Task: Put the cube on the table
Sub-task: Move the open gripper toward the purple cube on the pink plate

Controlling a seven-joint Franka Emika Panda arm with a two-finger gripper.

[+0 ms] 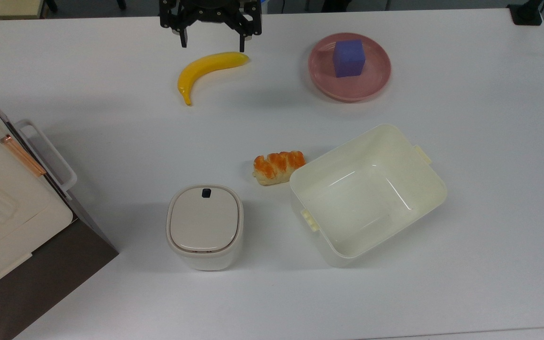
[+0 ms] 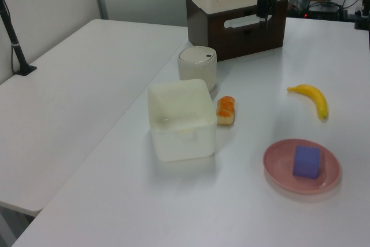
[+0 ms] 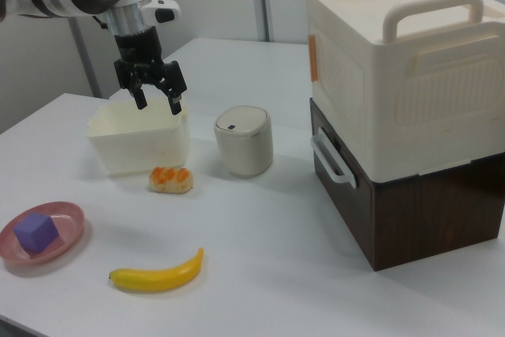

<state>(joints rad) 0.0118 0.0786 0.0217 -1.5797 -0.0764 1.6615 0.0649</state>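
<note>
Hanging above the table (image 1: pixel 465 165) with nothing in it, the gripper (image 1: pixel 212 43) has its two fingers spread wide and pointing down; in the right view (image 3: pixel 158 102) it is well clear of the surface. Taking the banana (image 1: pixel 206 71) as the landmark: in the top view the gripper sits just beyond the banana's upper end, at the table's far edge. The cube (image 1: pixel 348 57) lies off to the top view's right of the banana, resting flat on a pink plate (image 1: pixel 376 82), near the middle of that plate. Nothing touches the cube. Below the banana in the top view lies a bread roll (image 1: pixel 279 167), and touching or almost touching the roll on its right stands an open cream tub (image 1: pixel 423 198). A small white bin (image 1: pixel 205 226) with its lid closed stands below the banana, left of the roll. Far to the banana's lower left sits a cream box (image 3: pixel 402 76) stacked on a dark brown box (image 3: pixel 410 211).
</note>
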